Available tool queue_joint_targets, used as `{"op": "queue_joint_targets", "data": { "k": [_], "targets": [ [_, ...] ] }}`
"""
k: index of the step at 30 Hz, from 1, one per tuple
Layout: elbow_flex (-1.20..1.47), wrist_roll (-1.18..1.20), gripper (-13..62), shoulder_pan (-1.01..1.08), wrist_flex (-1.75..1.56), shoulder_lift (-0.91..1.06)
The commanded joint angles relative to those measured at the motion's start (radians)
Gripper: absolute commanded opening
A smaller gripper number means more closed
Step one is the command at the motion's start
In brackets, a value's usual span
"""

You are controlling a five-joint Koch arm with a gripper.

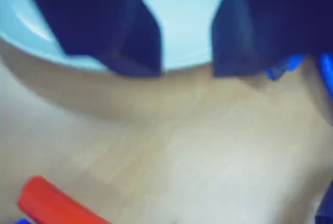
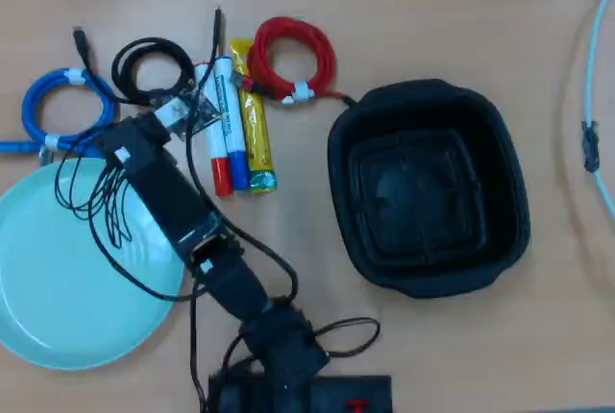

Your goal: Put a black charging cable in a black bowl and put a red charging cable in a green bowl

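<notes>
While markers [image 2: 231, 125] lie beside black charging cable [image 2: 154, 69]

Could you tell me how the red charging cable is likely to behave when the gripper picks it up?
The red charging cable is thin and coiled, so probably light and floppy. Its white band should keep the loops together, though the loose plug end may dangle. Lying flat, it seems unlikely to roll.
</notes>
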Motion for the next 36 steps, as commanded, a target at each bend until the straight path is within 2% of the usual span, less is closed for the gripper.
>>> {"op": "queue_joint_targets", "data": {
  "k": [1, 8, 12, 21, 36],
  "targets": [
    [-0.087, 0.012, 11.5, 0.020, 0.061, -0.009],
    [-0.133, 0.031, 40.1, 0.043, 0.058, -0.081],
    [-0.264, 0.158, 49.8, 0.044, 0.086, -0.161],
    [-0.339, 0.318, 51.2, 0.064, 0.048, -0.195],
    [-0.399, 0.304, 50.5, 0.087, -0.339, -0.301]
  ]
}}
